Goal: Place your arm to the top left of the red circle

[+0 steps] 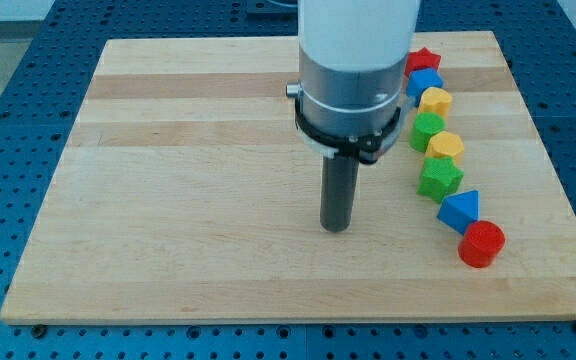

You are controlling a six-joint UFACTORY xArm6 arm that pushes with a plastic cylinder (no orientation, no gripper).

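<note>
Camera view: red circle [482,244] sits low at the view's right on the table [188,200], last in a curving column of blocks. Touching it above-left — blue triangle [460,210], then green star [439,178], yellow hexagon [445,146], green round block [428,129], yellow block [434,101], blue block [423,82], red star [423,62] at the view's top. My tip [337,227] rests on the wood, well apart to the circle's left and slightly above it, touching no block. No gripper on this arm — only the rod, holding nothing.
</note>
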